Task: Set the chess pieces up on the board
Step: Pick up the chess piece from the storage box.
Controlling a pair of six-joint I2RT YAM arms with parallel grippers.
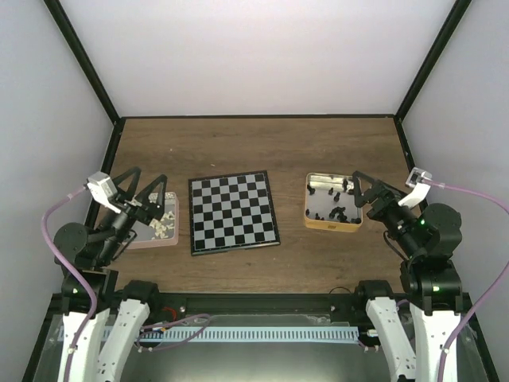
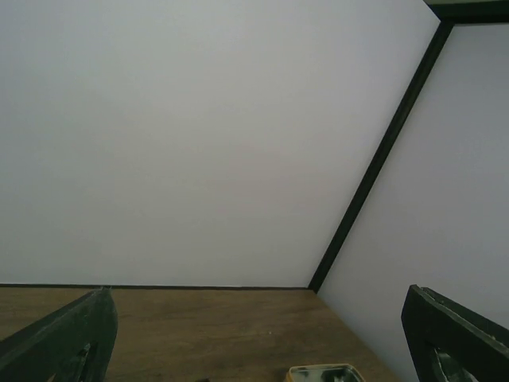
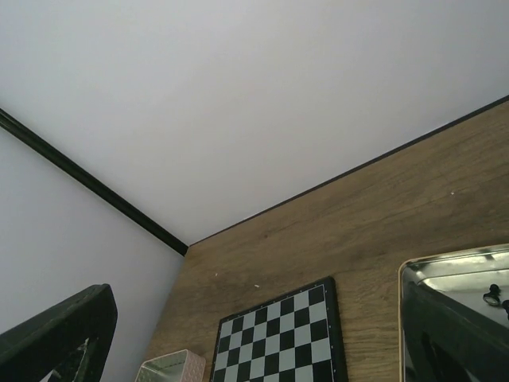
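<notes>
The board lies flat mid-table, black and pale grey checks with nothing on its squares; the right wrist view shows its far part. Tiny black chess pieces lie in a metal tin to its right, and two pieces show in the right wrist view. My left gripper hangs open above a pink tray. Its fingers stand wide apart around nothing. My right gripper hovers open at the tin's right side, fingers spread and empty.
The pink tray left of the board holds small pale pieces; its corner appears in the right wrist view. The tin's rim shows low in the left wrist view. White walls with black posts enclose the wooden table.
</notes>
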